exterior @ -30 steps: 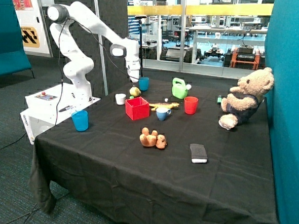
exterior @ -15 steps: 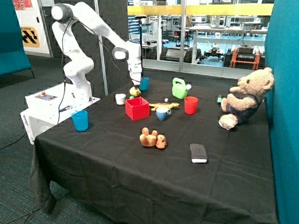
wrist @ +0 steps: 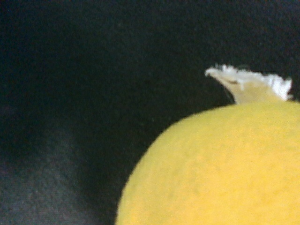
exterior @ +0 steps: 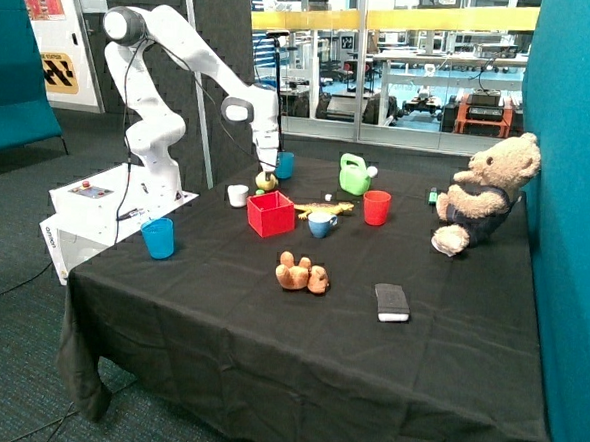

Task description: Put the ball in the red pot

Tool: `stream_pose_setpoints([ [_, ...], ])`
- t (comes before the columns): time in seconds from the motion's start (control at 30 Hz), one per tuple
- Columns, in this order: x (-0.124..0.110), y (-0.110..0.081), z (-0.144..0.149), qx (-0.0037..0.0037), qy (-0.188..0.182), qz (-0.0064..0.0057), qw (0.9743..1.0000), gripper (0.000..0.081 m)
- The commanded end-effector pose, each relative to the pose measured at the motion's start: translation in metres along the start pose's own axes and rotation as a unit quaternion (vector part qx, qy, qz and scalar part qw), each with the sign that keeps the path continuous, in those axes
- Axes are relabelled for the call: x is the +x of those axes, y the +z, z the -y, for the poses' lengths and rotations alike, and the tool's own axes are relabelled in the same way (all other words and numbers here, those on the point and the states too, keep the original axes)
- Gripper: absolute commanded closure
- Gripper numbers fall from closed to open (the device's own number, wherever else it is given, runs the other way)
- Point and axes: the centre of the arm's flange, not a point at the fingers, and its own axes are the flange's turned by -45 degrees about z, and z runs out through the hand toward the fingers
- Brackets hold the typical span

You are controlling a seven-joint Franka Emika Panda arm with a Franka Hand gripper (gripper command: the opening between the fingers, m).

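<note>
Ball [exterior: 266, 181] outside red pot [exterior: 270, 214]

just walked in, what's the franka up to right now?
The Franka arm's gripper is down at the ball, which sits on the black table just behind the red pot, between the white cup and the blue cup. The lower right of the wrist view is filled by the ball's yellow surface, so the gripper is right on it. The ball is not yet in the pot. Whether it is gripped cannot be told.
</note>
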Motion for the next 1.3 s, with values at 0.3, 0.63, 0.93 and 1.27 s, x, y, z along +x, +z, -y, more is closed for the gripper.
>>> stream_pose_setpoints([
  [0.3,-0.001,0.009,0.003,-0.00256,0.006,-0.0012,1.0,0.0],
  [0.63,-0.002,0.016,0.01,-0.00256,0.008,-0.0012,1.0,0.0],
  [0.93,0.0,0.021,0.004,-0.00254,0.018,-0.0013,0.9998,0.0042],
  [1.27,0.004,0.018,-0.001,-0.00254,0.021,-0.0013,0.9998,0.0657],
])
